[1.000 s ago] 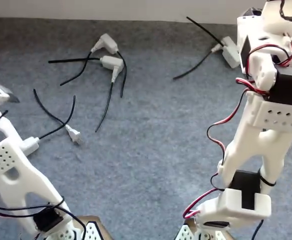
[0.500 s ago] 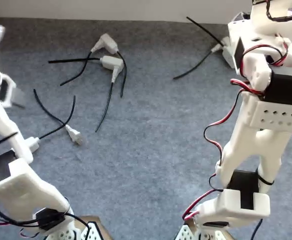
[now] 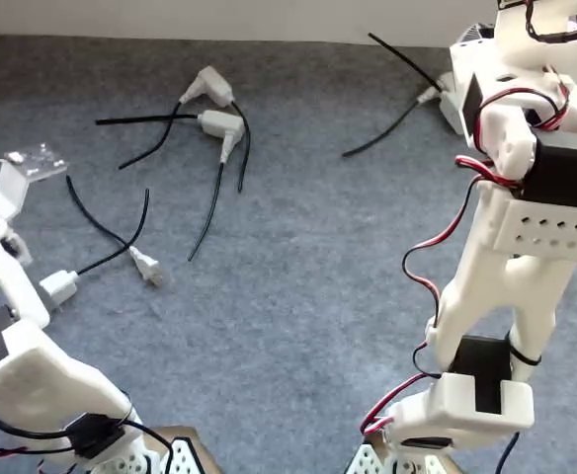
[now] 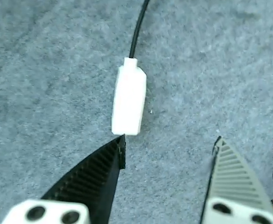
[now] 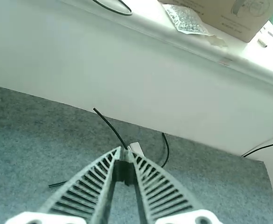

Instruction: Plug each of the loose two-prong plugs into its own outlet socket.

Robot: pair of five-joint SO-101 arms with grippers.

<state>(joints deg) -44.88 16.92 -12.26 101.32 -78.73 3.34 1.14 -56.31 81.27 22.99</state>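
The white socket block (image 4: 129, 100) lies flat on the grey carpet (image 3: 318, 267), its black cord (image 4: 137, 32) running out of the end farthest from my left gripper (image 4: 170, 140). That gripper hangs above it with the jaws wide and nothing between them. The block sits just off the tip of the black finger (image 4: 101, 170), not in the gap, and the grey finger (image 4: 230, 172) is well apart from it. I read this as the approach to the pick, not yet a grasp. To do it well I want to shift the wrist sideways until the block's narrow width is centred between the fingers, keep the jaws square to its long sides, then come down and close on the body, clear of the cord, so the block cannot swivel. Descending from here would likely land the black finger on the block and shove it across the carpet. In the high view a two-prong plug (image 3: 145, 265) lies near, a likely partner for this socket, and farther off a plug (image 3: 209, 87) already joined to its socket lies beside a second joined pair (image 3: 221, 122). My right gripper (image 5: 125, 161) is pressed closed, apparently empty, pointing toward another white piece (image 5: 135, 149) near the wall
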